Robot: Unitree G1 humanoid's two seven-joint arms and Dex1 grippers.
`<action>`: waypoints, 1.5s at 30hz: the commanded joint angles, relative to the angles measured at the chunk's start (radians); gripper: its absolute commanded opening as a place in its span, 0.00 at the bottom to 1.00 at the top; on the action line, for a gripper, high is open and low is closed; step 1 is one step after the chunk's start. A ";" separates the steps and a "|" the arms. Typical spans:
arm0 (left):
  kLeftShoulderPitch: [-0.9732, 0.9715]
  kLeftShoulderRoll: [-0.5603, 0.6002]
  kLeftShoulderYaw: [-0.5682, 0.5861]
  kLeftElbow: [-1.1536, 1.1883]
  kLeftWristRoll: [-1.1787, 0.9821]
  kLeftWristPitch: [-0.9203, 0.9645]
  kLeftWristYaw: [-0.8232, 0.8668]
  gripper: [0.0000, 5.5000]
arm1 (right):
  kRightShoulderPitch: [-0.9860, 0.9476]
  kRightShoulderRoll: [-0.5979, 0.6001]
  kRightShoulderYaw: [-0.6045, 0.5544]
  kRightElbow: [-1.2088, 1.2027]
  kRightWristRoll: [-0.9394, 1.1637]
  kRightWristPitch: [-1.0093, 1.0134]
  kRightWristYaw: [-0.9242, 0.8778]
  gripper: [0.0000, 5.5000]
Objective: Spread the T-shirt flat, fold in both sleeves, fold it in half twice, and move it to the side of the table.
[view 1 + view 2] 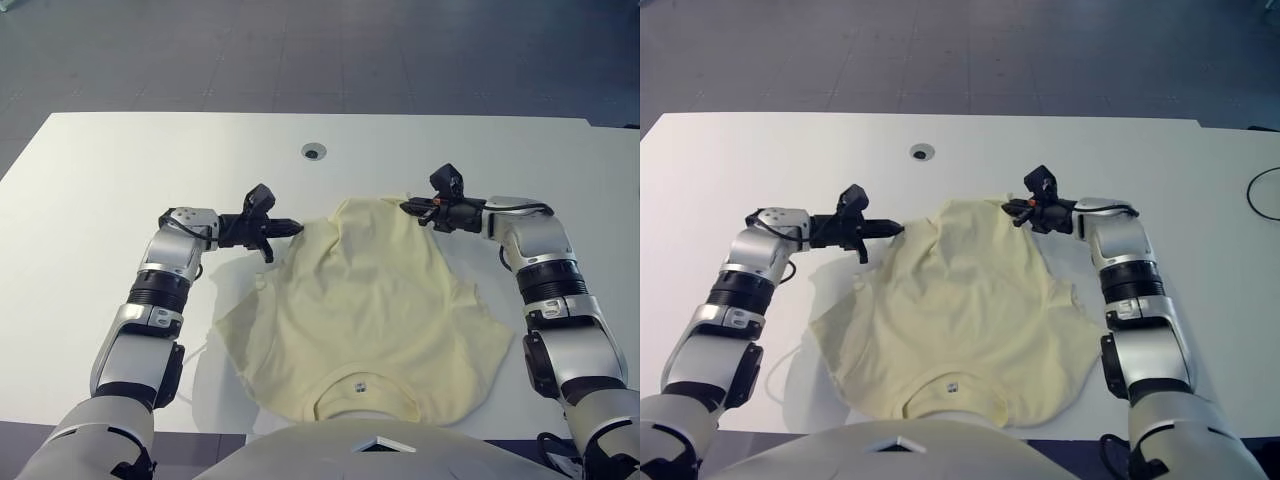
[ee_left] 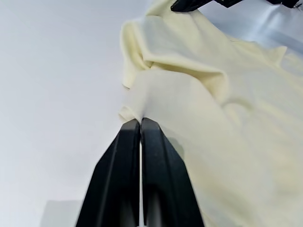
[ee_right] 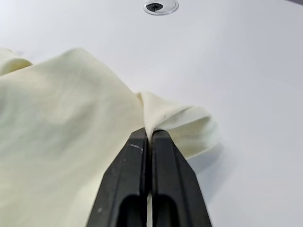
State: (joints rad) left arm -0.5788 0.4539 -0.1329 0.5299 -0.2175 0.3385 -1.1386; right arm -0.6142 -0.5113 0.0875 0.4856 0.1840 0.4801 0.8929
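**Position of the work.** The T-shirt (image 1: pixel 370 310) lies on the white tabletop (image 1: pixel 100 180) in the lower centre of the head view. Its collar (image 1: pixel 358 395) is at the lower edge of the frame. Its hem (image 1: pixel 365 203) is toward the upper middle.

**Tool state.**
- The left tool (image 1: pixel 290 228) is clamped on the hem's left corner. In the left wrist view its fingers are closed together, with a fold of cloth pinched at their tips.
- The right tool (image 1: pixel 407 208) is clamped on the hem's right corner in the same way. The pinched cloth rises in a small peak at its tip.

**Reason for the hold.** The cloth is narrow and wrinkled between the two tools and wider toward the collar. Gripping both hem corners probably serves the spreading step: drawing the corners apart and toward the top of the frame would take out the bunching. No sleeve is folded yet.

**Edges and open room.**
- Bare tabletop extends to the left of the left tool and to the right of the right tool.
- Above the hem, a round grommet (image 1: pixel 314 152) sits apart from the cloth.
- The collar end lies at the tabletop's near edge, so there is little margin there.
- A dark cable (image 1: pixel 1265 195) lies at the right edge of the frame, well apart from the T-shirt.
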 commanded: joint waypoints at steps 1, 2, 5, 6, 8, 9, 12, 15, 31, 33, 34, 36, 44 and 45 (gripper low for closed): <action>0.009 0.034 0.047 -0.069 -0.036 -0.023 -0.033 0.00 | 0.041 -0.021 -0.034 -0.095 0.025 -0.005 0.010 0.00; 0.018 0.039 0.061 -0.090 -0.051 -0.031 -0.041 0.00 | 0.055 -0.023 -0.044 -0.122 0.036 -0.010 0.015 0.00; 0.067 0.062 0.097 -0.189 -0.099 -0.036 -0.077 0.00 | 0.115 -0.027 -0.075 -0.235 0.074 -0.043 0.037 0.00; 0.098 0.074 0.102 -0.241 -0.117 -0.038 -0.098 0.00 | 0.143 -0.031 -0.084 -0.285 0.091 -0.057 0.051 0.00; 0.178 0.107 0.104 -0.361 -0.154 -0.046 -0.151 0.00 | 0.216 -0.053 -0.088 -0.409 0.125 -0.086 0.103 0.00; 0.225 0.127 0.101 -0.426 -0.170 -0.052 -0.179 0.00 | 0.262 -0.072 -0.084 -0.484 0.142 -0.108 0.141 0.00; 0.345 0.179 0.096 -0.576 -0.210 -0.077 -0.249 0.00 | 0.408 -0.139 -0.065 -0.678 0.171 -0.169 0.240 0.00; 0.456 0.257 0.055 -0.640 -0.171 -0.148 -0.329 0.00 | 0.560 -0.239 -0.023 -0.800 0.144 -0.227 0.335 0.00; 0.544 0.414 -0.042 -0.591 0.017 -0.374 -0.335 0.20 | 0.803 -0.476 0.000 -0.722 -0.049 -0.455 0.364 0.06; 0.555 0.427 -0.024 -0.611 -0.020 -0.357 -0.345 0.26 | 0.820 -0.474 -0.028 -0.752 -0.025 -0.440 0.347 0.12; 0.561 0.432 -0.013 -0.628 -0.046 -0.339 -0.352 0.29 | 0.830 -0.472 -0.046 -0.769 -0.010 -0.432 0.340 0.14; 0.578 0.444 0.010 -0.668 -0.099 -0.309 -0.361 0.34 | 0.852 -0.472 -0.090 -0.810 0.043 -0.403 0.335 0.20; 0.537 0.423 0.093 -0.740 -0.268 -0.197 -0.323 0.59 | 0.904 -0.484 -0.231 -0.920 0.159 -0.305 0.298 0.43; 0.506 0.408 0.097 -0.729 -0.282 -0.179 -0.308 0.61 | 0.914 -0.493 -0.252 -0.926 0.158 -0.303 0.301 0.45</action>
State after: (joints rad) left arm -0.0056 0.8829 -0.0582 -0.2105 -0.4662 0.1242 -1.4783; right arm 0.2821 -0.9772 -0.1159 -0.4175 0.3264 0.1623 1.1990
